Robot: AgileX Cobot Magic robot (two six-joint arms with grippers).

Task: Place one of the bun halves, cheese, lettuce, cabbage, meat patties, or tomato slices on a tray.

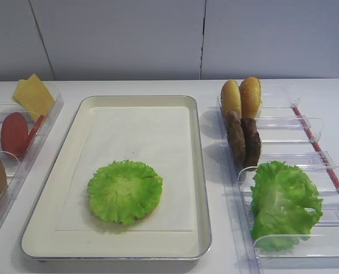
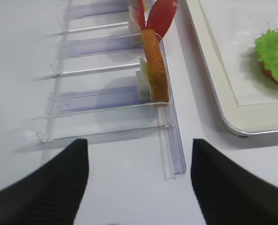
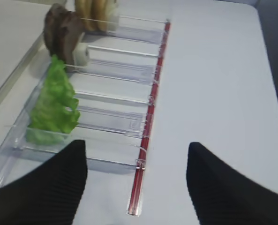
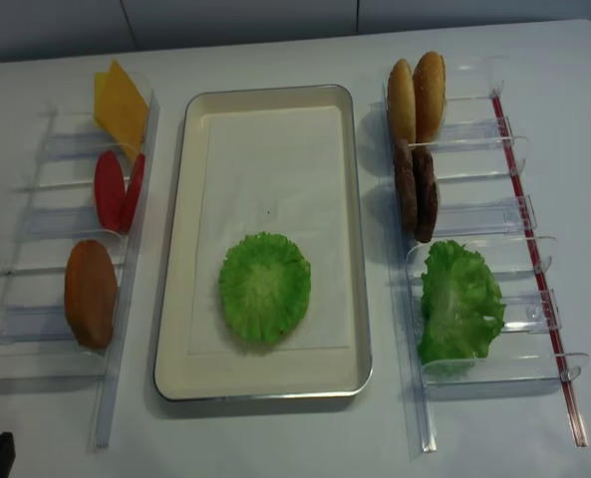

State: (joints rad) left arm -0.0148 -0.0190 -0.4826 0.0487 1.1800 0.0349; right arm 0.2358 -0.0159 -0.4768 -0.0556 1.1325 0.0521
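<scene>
The lettuce (image 1: 125, 190) lies flat on the paper-lined tray (image 1: 66, 188), with a brown bun edge showing under it (image 2: 270, 77). In the right bin stand two bun halves (image 1: 240, 97), meat patties (image 1: 243, 140) and the frilly cabbage (image 1: 283, 202). The left bin holds cheese (image 1: 33, 94), tomato slices (image 1: 18, 134) and a bun half (image 4: 91, 294). My right gripper (image 3: 136, 145) is open over the table at the near end of the right bin, nothing between its fingers. My left gripper (image 2: 139, 143) is open and holds nothing, near the front end of the left bin.
A red strip (image 3: 148, 126) runs along the outer side of the right clear bin (image 4: 474, 368). The left clear bin (image 2: 174, 154) ends just ahead of my left fingers. The tray's near corner (image 2: 244, 129) lies right of my left gripper.
</scene>
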